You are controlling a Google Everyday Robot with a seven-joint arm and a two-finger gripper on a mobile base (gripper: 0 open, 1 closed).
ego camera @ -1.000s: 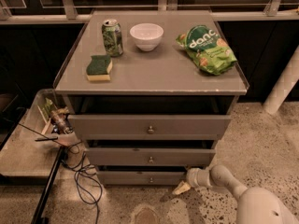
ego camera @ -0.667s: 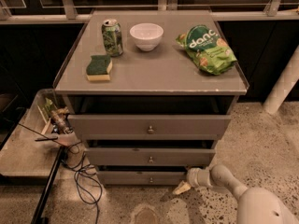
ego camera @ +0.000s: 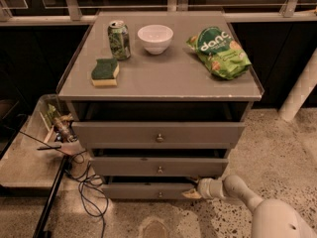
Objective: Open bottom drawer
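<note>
The bottom drawer [ego camera: 133, 191] is the lowest of three grey drawers in the cabinet, with a slim flat front and a small round knob [ego camera: 159, 194] at its centre. Its front stands a little forward, with a dark gap above it. My gripper [ego camera: 190, 193] comes in from the lower right on a white arm [ego camera: 237, 192] and sits at the right end of the bottom drawer's front, close to the floor. The middle drawer [ego camera: 158, 166] and the top drawer [ego camera: 158, 133] lie above it.
On the cabinet top [ego camera: 163, 76] are a green can [ego camera: 119, 39], a white bowl [ego camera: 155, 38], a green and yellow sponge [ego camera: 105, 72] and a green snack bag [ego camera: 218, 51]. Black cables [ego camera: 84, 182] and a low tray [ego camera: 29, 157] with clutter lie left. A white post [ego camera: 299, 90] stands right.
</note>
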